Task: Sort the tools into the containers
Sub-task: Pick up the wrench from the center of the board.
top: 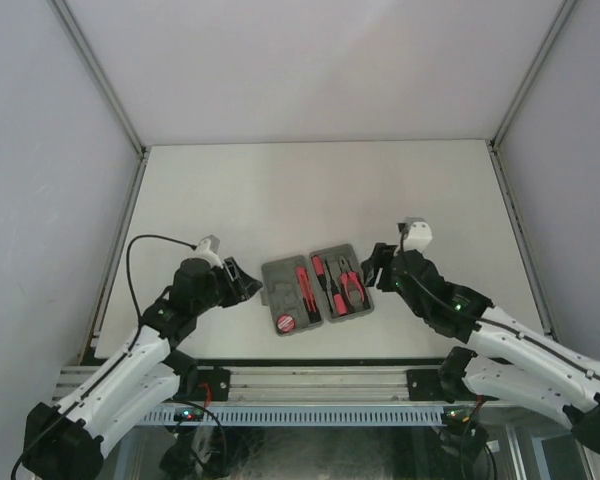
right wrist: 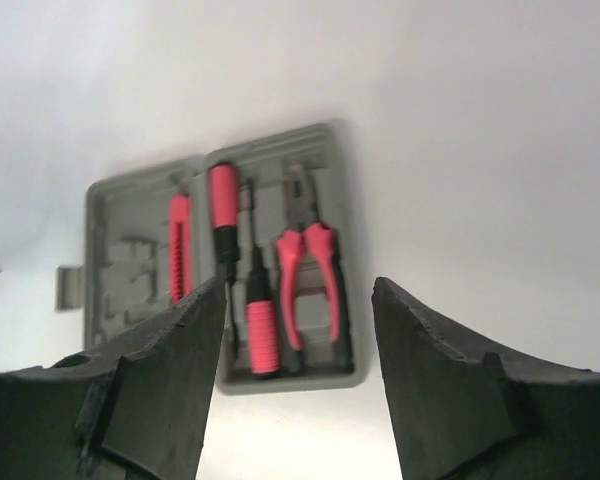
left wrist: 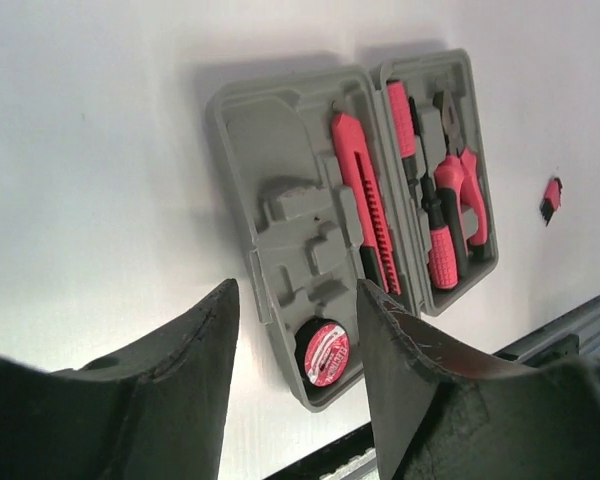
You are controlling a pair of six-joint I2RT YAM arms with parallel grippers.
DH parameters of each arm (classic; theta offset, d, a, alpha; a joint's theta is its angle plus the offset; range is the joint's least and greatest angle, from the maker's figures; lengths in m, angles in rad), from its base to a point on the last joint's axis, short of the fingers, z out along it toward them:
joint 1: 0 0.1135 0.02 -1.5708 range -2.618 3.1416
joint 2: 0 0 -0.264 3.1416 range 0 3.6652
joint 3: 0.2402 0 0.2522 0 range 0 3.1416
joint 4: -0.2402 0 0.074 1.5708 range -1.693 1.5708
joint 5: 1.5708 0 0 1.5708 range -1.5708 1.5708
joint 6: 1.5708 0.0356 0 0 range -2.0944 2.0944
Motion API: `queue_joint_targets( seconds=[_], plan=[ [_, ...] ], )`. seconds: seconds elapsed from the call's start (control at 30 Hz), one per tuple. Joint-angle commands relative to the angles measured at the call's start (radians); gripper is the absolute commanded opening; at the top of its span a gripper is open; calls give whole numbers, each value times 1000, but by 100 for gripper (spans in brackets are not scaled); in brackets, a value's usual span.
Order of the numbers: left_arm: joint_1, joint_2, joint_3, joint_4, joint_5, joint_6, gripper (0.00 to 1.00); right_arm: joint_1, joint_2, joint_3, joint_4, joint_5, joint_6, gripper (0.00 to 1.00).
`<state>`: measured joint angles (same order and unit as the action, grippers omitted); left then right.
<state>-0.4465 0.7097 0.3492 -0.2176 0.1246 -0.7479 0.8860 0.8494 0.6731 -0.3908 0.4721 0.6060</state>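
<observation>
**Top external view.** The grey case (top: 276,278) lies opened flat on the white table (top: 310,190), near the front edge and between the two arms. The left gripper (top: 248,287) sits just beside the case's left end. The right gripper (top: 371,268) sits just beside its right end. Neither touches the case, and the jaws of both are open. The left half carries a slim red-black tool (top: 304,288) and a black ring (top: 285,323) with a red face. The right half carries red-handled tools, too small here to tell apart. Plain pale walls close the table on three sides. A metal rail (top: 310,372) runs along the near edge.

**Left wrist view.** The left gripper's (left wrist: 296,290) jaws stand well apart, gripping nothing and touching nothing. The case shows through the gap. Two screwdrivers (left wrist: 440,255) and the pliers (left wrist: 467,195) lie in recesses of the right half. A comb-like piece (left wrist: 551,197) lies on the bare table, apart from the case and beyond its right half. The picture's lower edge cuts off the base of each finger.

**Right wrist view.** The right gripper's (right wrist: 300,285) jaws also stand well apart and empty, above the case. The picture is soft. One finger (right wrist: 165,380) covers the case's near corner, so the ring is hidden.
</observation>
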Motion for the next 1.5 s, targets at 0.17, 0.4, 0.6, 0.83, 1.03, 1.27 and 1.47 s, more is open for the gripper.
queue_joint_targets(
  seconds=[0.17,0.4,0.6,0.83,1.03,1.27,1.47],
  plan=[
    [2,-62,215,-251,-166,53,60,-272,-125,-83,-71,-19,118,63],
    [2,-73,348,-406,-287,142,61,-522,-118,-83,-229,-66,217,65],
    [3,-72,414,-439,-312,242,62,-784,-55,-103,-258,-221,182,66],
    [3,-43,427,-444,-326,297,62,-916,75,-103,-224,-306,62,66],
    [3,-30,424,-440,-309,298,62,-950,209,-94,-185,-312,16,66],
    [2,-23,423,-437,-301,306,62,-961,317,-59,-180,-304,20,66],
    [3,-12,426,-439,-297,316,62,-965,363,-32,-201,-281,14,65]
  ],
)
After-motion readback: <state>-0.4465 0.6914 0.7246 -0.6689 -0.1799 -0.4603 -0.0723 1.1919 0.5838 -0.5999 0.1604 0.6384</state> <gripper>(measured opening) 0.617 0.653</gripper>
